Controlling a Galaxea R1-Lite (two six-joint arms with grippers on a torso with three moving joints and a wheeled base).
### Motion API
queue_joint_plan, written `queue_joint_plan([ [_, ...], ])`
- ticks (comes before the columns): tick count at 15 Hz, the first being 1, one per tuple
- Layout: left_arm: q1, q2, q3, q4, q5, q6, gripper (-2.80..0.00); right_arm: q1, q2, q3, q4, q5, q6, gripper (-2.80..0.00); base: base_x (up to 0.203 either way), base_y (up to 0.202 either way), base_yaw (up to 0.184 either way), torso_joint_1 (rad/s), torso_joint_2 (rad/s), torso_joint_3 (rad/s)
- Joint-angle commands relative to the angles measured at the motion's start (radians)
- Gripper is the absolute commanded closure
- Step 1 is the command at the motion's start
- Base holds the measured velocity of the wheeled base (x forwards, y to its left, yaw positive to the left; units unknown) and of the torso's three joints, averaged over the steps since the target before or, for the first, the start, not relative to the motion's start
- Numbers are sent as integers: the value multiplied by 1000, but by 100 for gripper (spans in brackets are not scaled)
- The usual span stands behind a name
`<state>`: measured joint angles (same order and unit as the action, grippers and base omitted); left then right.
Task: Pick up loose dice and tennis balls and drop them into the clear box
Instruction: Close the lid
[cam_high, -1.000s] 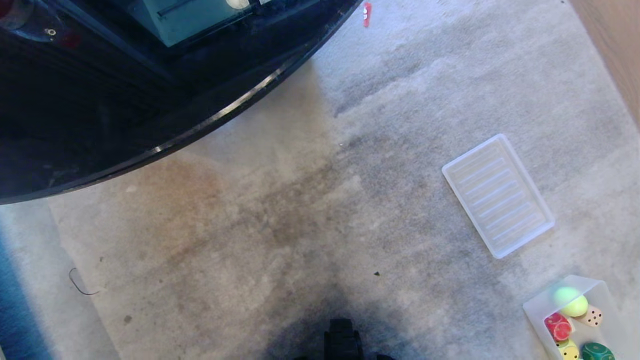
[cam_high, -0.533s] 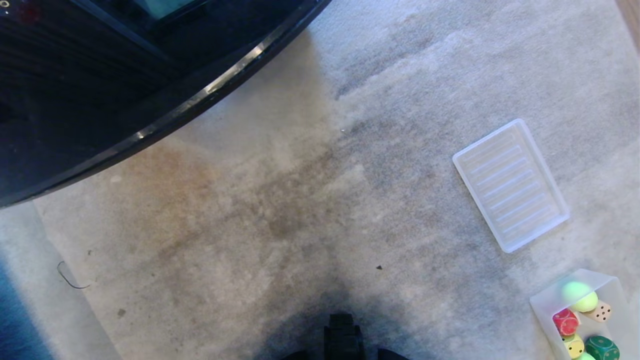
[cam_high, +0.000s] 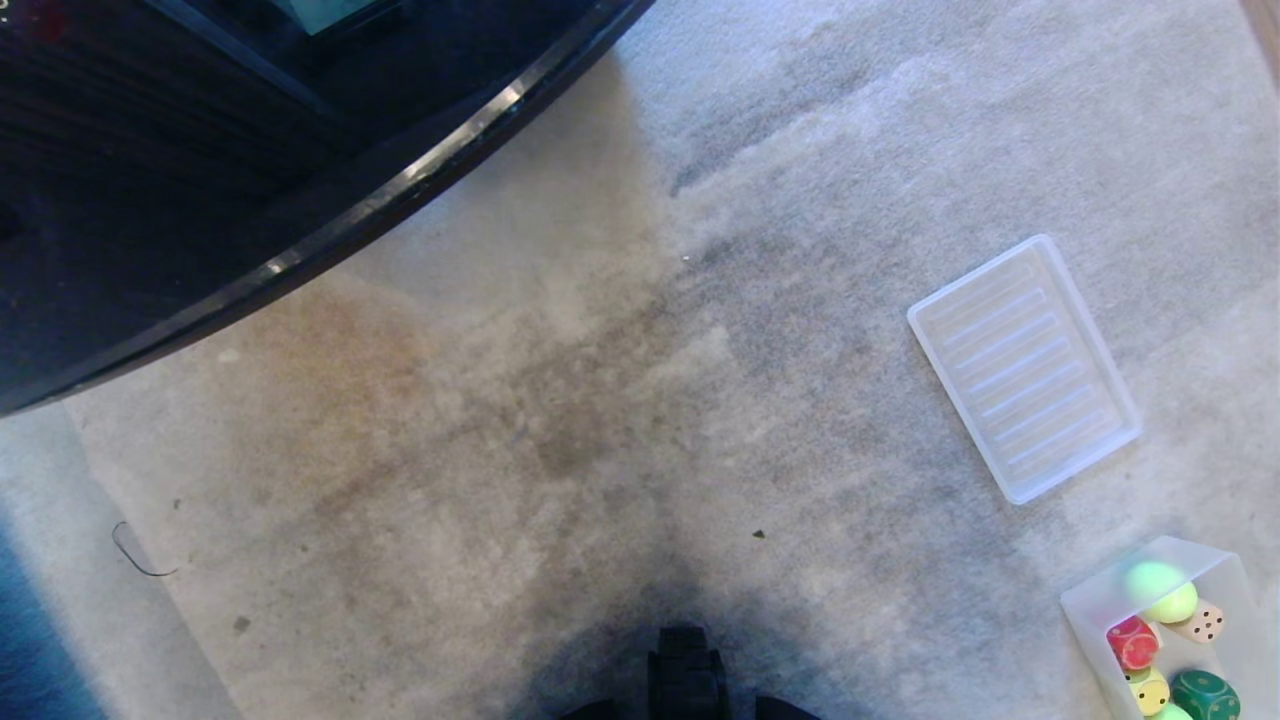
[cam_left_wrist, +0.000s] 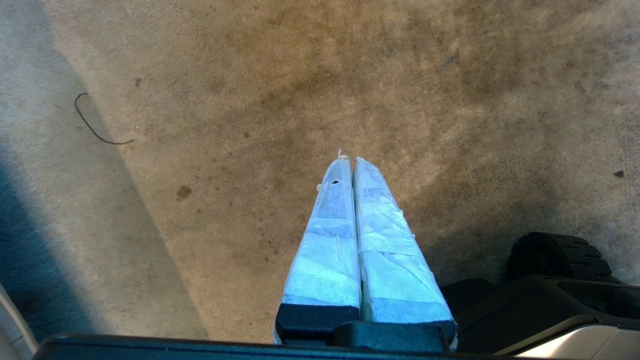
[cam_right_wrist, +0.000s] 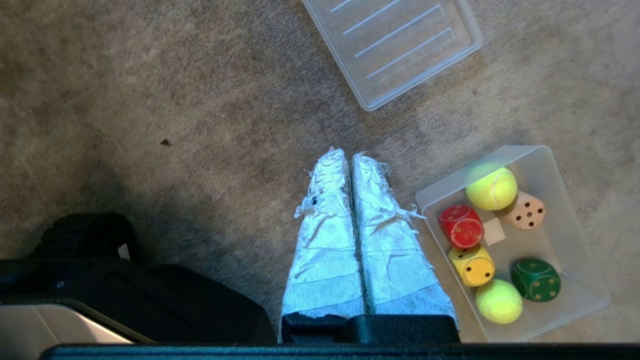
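Observation:
The clear box (cam_right_wrist: 562, 239) sits on the carpet at my near right, its wall (cam_high: 1085, 612) low in the head view. Inside it lie the dice: red (cam_right_wrist: 461, 226), yellow (cam_right_wrist: 471, 265), dark green (cam_right_wrist: 535, 279) and beige (cam_right_wrist: 524, 211). Two tennis balls (cam_right_wrist: 491, 188) (cam_right_wrist: 498, 301) lie in there with them. My right gripper (cam_right_wrist: 348, 155) hangs shut and empty over the carpet just beside the box. Over bare stained carpet my left gripper (cam_left_wrist: 347, 160) is shut too, holding nothing. No loose die or ball shows on the floor.
A flat ribbed translucent tray (cam_high: 1024, 368) lies on the carpet beyond the box. A black round tabletop (cam_high: 300, 260) fills the far left. A thin bent wire (cam_high: 135, 555) lies at the near left. My base (cam_high: 685, 680) shows at the lower edge.
The whole head view has shifted a little, so the camera moved. The box with its contents and the tray keep their places on the carpet.

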<state>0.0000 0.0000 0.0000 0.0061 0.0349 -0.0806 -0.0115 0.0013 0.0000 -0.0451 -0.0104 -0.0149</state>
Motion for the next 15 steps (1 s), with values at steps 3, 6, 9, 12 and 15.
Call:
queue_joint_plan([
  [3,0,0,0,0,0,-2,0,0,30,-72,79,3,8,0,0,0,0,0,0,0],
  [6,0,0,0,0,1,-2,0,-6,239,-176,130,-7,60,0,0,0,0,0,0,0],
  [9,0,0,0,0,1,-2,0,-29,547,-239,52,-16,140,0,0,0,0,0,0,0],
  [12,0,0,0,0,0,-2,0,-55,934,-265,-207,-61,212,0,0,0,0,0,0,0],
  [15,0,0,0,-1,2,-2,0,-69,1308,-281,-559,-150,291,0,0,0,0,0,0,0],
])
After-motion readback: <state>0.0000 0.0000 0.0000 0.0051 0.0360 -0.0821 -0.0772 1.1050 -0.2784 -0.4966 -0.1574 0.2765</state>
